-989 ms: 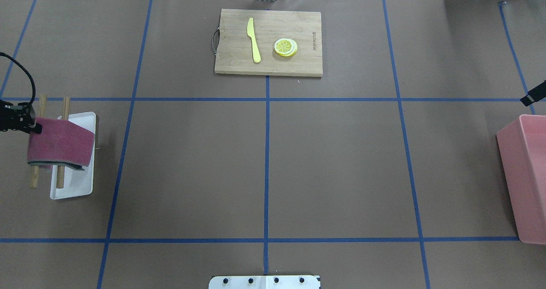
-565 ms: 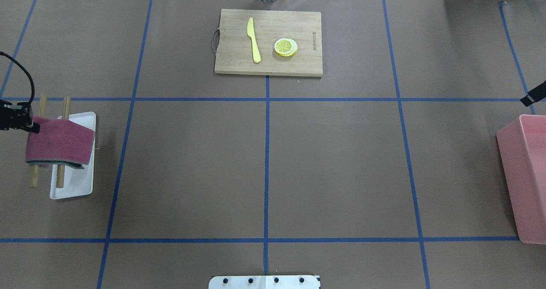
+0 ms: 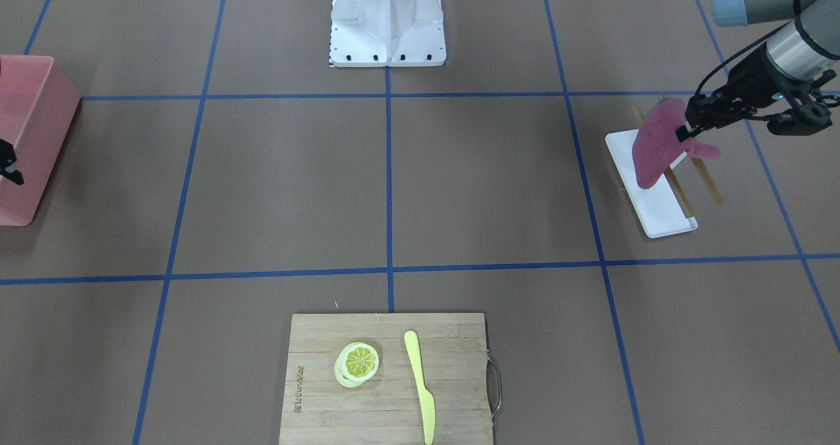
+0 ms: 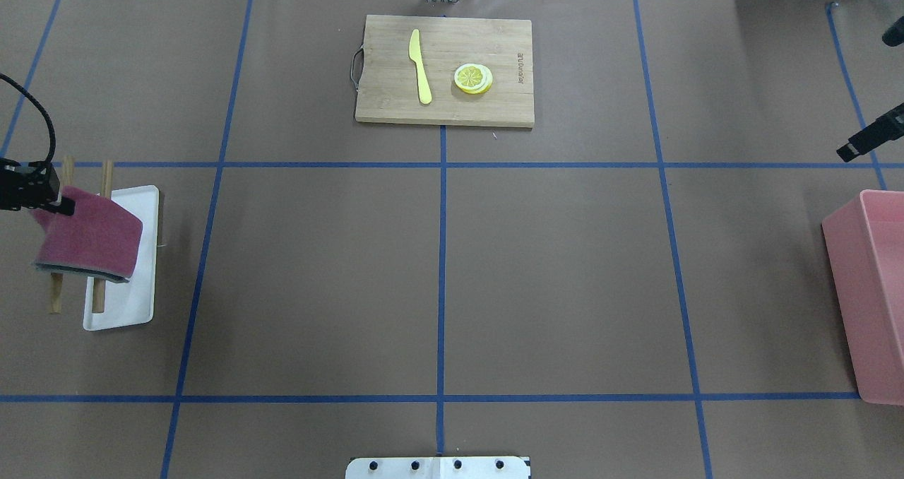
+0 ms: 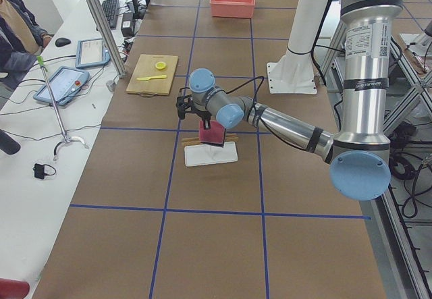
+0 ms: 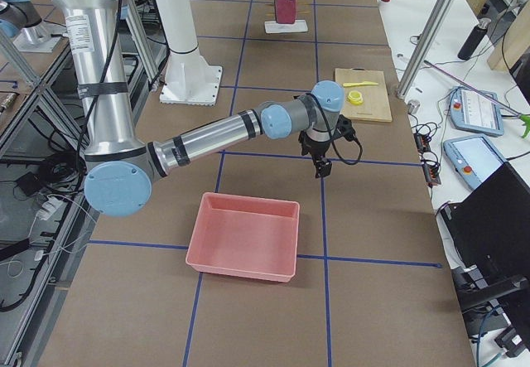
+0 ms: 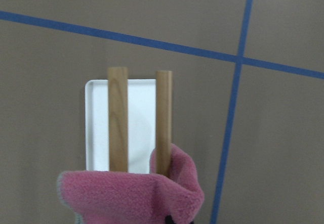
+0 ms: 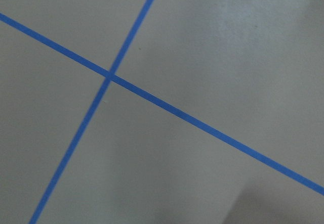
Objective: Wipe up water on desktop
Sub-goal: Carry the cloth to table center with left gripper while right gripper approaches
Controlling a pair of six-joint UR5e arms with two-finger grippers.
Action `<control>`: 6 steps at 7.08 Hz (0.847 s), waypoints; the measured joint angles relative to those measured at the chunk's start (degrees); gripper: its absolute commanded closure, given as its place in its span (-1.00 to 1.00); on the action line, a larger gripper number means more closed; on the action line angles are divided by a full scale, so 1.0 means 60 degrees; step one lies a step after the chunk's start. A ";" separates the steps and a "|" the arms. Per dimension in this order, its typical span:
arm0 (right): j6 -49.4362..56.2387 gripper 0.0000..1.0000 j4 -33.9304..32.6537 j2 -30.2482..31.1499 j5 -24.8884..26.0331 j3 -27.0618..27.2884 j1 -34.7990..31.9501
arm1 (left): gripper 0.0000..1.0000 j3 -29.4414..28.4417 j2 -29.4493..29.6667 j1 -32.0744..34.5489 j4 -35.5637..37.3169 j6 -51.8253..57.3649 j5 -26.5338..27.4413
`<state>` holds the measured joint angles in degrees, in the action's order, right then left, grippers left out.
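Left gripper [image 3: 684, 132]: closed on the top edge of a dark pink terry cloth [image 4: 88, 235] — cloth hangs down from it.
Cloth position: over a white rectangular tray [image 4: 138, 302] and two wooden sticks [image 7: 117, 118] at the left end; contact with them unclear.
Matte brown desktop with blue tape lines [image 4: 551, 267]: below the cloth, spreading away to its right.
Right gripper [image 4: 867, 136]: right end, on the far side of a pink plastic bin [image 4: 872, 288] — how far open cannot be told.

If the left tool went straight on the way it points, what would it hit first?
Probably the wooden sticks over the white tray, which lie directly ahead in the wrist view. The pink cloth hanging from the left tool would likely touch them first. Height is unclear.
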<state>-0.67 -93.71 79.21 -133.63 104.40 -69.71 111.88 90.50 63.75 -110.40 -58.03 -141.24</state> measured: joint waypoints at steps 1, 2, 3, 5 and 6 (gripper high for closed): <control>-0.0332 -1.00 0.0000 -0.0516 0.0012 -0.0028 0.0476 | 1.00 0.0005 0.0783 0.0031 0.0012 -0.0994 -0.0157; -0.0496 -1.00 -0.0006 -0.0963 0.0002 -0.0034 0.0895 | 1.00 -0.0093 0.1799 -0.0028 0.0022 -0.2289 -0.0204; -0.0600 -1.00 -0.0006 -0.1314 -0.0022 0.0114 0.1247 | 1.00 -0.0215 0.2808 -0.0348 0.0027 -0.3698 -0.0111; -0.0749 -1.00 0.0006 -0.1776 0.0000 0.0751 0.1892 | 1.00 -0.0552 0.4540 -0.1566 0.0299 -0.5825 0.0978; -0.1028 -1.00 0.0122 -0.2031 0.0020 0.1014 0.2258 | 1.00 -0.0726 0.5269 -0.2002 0.0834 -0.6210 0.1531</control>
<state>-6.84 -92.98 67.03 -133.51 110.48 -56.16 107.53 122.12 51.73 -105.39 -95.29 -132.05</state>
